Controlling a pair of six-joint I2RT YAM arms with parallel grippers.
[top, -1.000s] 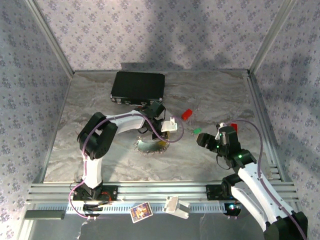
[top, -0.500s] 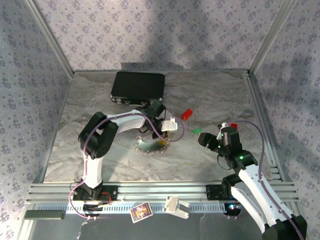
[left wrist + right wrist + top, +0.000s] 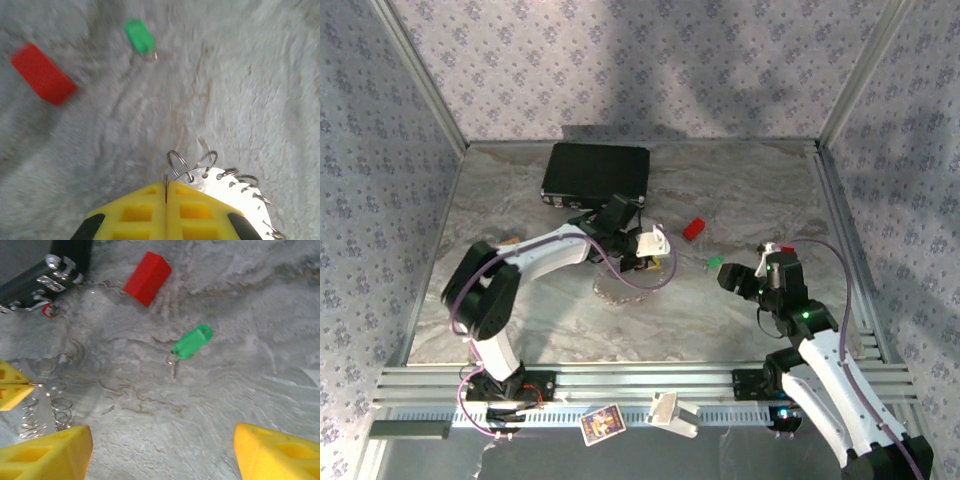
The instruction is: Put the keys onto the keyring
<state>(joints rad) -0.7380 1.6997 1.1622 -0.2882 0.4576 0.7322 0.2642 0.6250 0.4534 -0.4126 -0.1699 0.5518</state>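
Shut black case (image 3: 595, 172) at 11 o'clock on the surface (image 3: 520, 310), contents hidden, left hand (image 3: 166, 186) pinched together on keyring (image 3: 235, 182) link, red block (image 3: 693, 228), green key (image 3: 713, 263) at its 5 o'clock, right hand (image 3: 162, 440) spread apart

You've got floral lilac wallpaper (image 3: 650, 60) on three sides, silver corner posts (image 3: 423, 75), a grey marbled tabletop (image 3: 750, 190) with soft shadows, and a slotted aluminium rail (image 3: 620, 382) along your near edge.
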